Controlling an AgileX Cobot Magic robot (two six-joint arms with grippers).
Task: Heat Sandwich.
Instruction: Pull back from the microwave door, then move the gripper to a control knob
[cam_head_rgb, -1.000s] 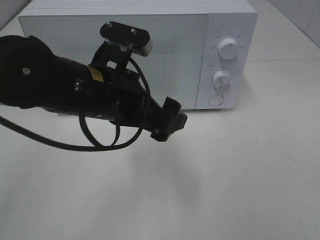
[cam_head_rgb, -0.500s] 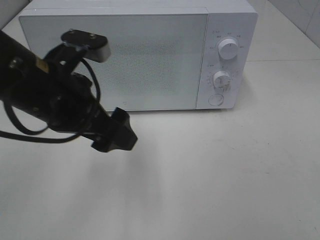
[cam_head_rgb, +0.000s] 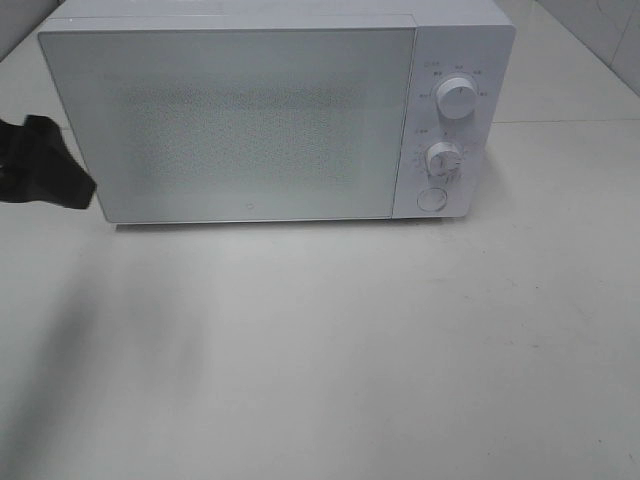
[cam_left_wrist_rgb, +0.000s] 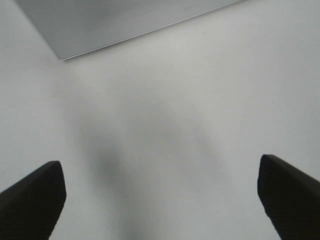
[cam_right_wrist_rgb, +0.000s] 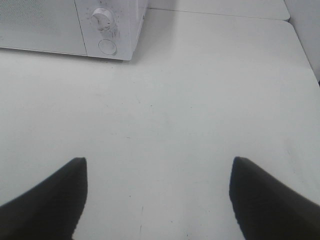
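No sandwich shows; the microwave (cam_head_rgb: 230, 120) door is shut (perhaps it's inside, I cannot tell). The left gripper (cam_left_wrist_rgb: 160, 200), by the microwave's left corner, and the right gripper (cam_right_wrist_rgb: 160, 200), out front, spread empty fingers (cam_left_wrist_rgb: 30, 200) wide. A sandwich is likely soft, light and loosely layered, so pinch gently across the crusts.

My high camera looks down from the near side onto the white boxy microwave (cam_head_rgb: 230, 120). Both wrist cameras face the pale tabletop (cam_right_wrist_rgb: 200, 100), each catching a microwave corner.
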